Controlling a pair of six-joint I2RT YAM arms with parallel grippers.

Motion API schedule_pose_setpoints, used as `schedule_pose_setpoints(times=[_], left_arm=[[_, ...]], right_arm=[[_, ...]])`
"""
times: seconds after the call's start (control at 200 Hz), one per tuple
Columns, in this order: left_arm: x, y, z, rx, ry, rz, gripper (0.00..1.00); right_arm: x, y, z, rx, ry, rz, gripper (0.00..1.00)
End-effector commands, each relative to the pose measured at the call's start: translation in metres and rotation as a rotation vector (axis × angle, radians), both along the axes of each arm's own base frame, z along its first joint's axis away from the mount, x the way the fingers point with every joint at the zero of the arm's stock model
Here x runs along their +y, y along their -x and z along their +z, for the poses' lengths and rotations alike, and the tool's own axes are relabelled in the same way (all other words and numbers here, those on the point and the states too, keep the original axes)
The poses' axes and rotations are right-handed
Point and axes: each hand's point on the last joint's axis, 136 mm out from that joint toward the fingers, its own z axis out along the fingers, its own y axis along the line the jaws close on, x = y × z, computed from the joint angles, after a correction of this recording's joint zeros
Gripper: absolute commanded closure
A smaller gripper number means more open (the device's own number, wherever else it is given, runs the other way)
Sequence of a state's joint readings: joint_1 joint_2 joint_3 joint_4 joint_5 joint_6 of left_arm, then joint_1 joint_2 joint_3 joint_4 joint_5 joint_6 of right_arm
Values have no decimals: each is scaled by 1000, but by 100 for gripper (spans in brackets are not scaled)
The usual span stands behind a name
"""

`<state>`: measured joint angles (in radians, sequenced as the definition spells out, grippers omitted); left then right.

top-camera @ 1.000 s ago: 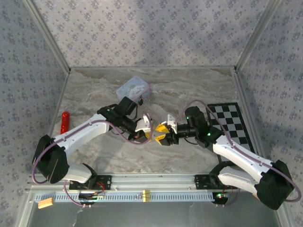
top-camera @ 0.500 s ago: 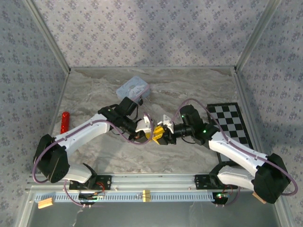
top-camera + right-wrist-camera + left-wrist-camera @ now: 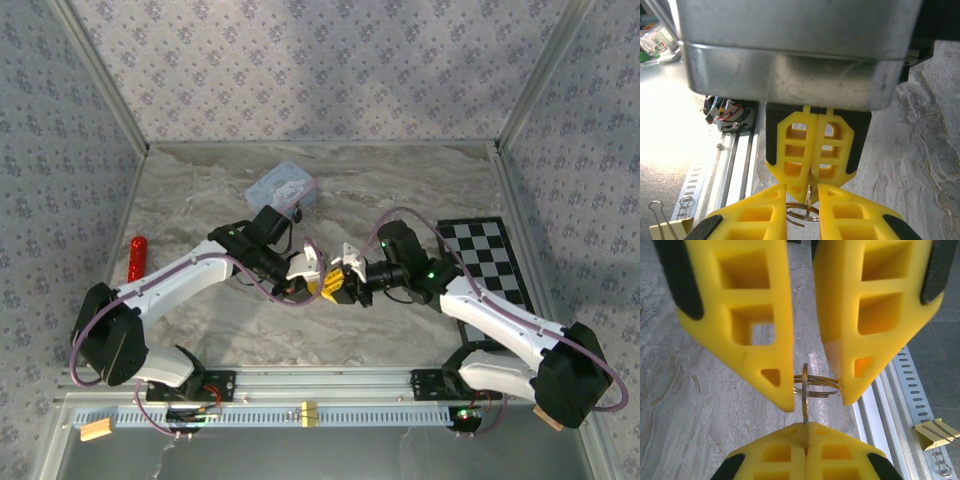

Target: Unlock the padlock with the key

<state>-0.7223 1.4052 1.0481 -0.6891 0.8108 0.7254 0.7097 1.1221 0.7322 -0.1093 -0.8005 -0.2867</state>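
Marble tabletop [image 3: 400, 190] beneath two meeting arms. Left gripper [image 3: 806, 426] clenched on an upright brass ring [image 3: 805, 390] jutting from its tips. Right gripper [image 3: 817, 402], jaws narrowly parted, flanks the linked ring [image 3: 822, 382]; whether it grips cannot be told.

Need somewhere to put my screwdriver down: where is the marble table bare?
Bare: the back right, between the cartoon tin, the back wall and the checkerboard mat; also the near strip between the left arm, the right arm and the front rail. Crowded: the middle, where the left gripper and right gripper meet on a key ring.
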Motion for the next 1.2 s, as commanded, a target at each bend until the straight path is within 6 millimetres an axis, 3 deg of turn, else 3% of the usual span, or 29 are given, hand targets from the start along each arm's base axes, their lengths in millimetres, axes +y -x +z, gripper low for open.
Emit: schedule_pose_setpoints(times=[0.0, 0.355, 0.67, 0.924, 1.054, 1.194], left_arm=[[-1, 4, 3, 2, 4, -23, 99], [-1, 3, 4, -2, 7, -21, 100], [-1, 5, 5, 7, 10, -26, 99], [-1, 4, 4, 2, 5, -24, 99], [-2, 0, 4, -21, 6, -9, 91], [2, -9, 11, -50, 16, 23, 72]], right_arm=[[0, 2, 4, -5, 15, 10, 84], [2, 0, 5, 0, 12, 9, 77], [6, 3, 6, 22, 14, 39, 86], [4, 4, 6, 23, 19, 44, 100], [-1, 1, 7, 30, 3, 21, 100], [-8, -6, 11, 38, -41, -33, 100]])
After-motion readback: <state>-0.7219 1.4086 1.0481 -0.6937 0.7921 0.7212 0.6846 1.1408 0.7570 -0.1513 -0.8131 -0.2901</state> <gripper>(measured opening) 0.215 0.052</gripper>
